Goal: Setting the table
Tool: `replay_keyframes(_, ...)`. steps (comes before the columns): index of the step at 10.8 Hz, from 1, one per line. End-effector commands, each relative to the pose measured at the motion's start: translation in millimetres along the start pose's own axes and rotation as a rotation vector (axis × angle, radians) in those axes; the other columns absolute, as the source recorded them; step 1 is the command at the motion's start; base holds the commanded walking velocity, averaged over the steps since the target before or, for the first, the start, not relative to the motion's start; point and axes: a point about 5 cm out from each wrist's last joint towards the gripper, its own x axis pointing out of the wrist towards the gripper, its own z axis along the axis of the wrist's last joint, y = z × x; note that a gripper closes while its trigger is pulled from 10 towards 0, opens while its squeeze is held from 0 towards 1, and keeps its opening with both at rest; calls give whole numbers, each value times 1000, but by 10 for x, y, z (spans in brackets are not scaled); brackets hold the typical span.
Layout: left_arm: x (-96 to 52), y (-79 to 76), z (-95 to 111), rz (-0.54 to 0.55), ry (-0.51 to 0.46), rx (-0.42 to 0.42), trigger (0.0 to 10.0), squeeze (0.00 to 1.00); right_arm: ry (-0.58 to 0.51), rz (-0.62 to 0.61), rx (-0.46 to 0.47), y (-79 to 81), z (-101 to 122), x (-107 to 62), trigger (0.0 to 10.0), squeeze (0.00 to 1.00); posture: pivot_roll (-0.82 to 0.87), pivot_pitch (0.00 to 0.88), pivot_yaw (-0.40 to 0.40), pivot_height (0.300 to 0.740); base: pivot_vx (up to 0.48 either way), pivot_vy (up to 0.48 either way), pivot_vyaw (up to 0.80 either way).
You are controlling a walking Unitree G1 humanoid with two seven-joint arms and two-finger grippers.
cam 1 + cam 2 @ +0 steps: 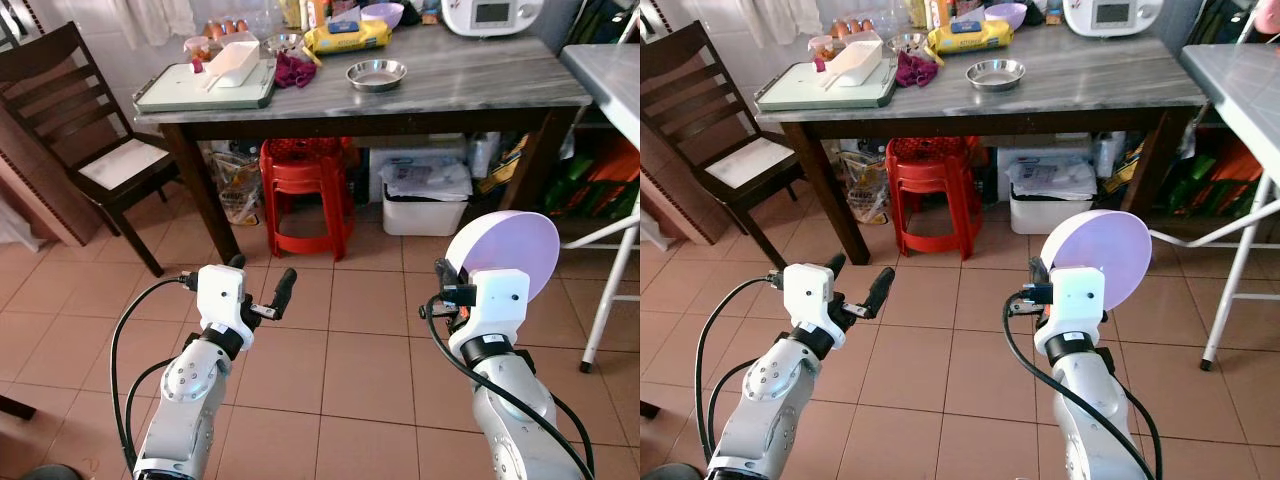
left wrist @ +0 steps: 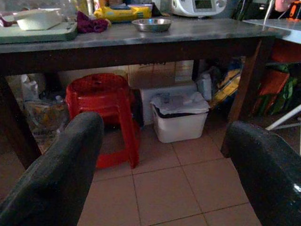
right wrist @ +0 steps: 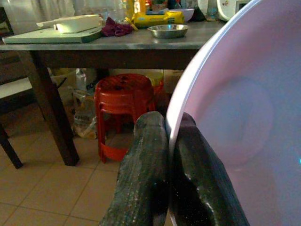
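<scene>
My right gripper (image 3: 170, 141) is shut on the rim of a lilac bowl (image 1: 510, 250), held upright above the tiled floor at the right. In the right wrist view both black fingers (image 3: 146, 155) pinch the bowl's (image 3: 235, 117) edge. My left gripper (image 1: 262, 285) is open with nothing between its fingers (image 2: 56, 174), raised over the floor at the left. Ahead stands a grey marble-topped table (image 1: 470, 80) on dark wooden legs. On it lie a steel bowl (image 1: 376, 74), a green tray (image 1: 165, 92) holding a white dish (image 1: 235, 62), a purple cloth (image 1: 293, 70) and a yellow packet (image 1: 348, 38).
A stack of red stools (image 1: 305, 190) and a white lidded bin (image 1: 425, 195) stand under the table. A dark wooden chair (image 1: 90, 130) is at the left. A second grey table with white metal legs (image 1: 610, 290) is at the right. Open tiled floor lies between me and the table.
</scene>
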Motion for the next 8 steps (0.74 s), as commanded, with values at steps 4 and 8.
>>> replay_keyframes(4,-30,-7,7,-20,6,3,10000,0,-18,22,-1,54,28,12,10000,0,-103,65,104,740,351,0,500)
replay_keyframes(8,-25,-13,12,-28,8,4,10000,0,-16,23,1,60,21,11,10000,0,-104,65,105,740,385,0,605)
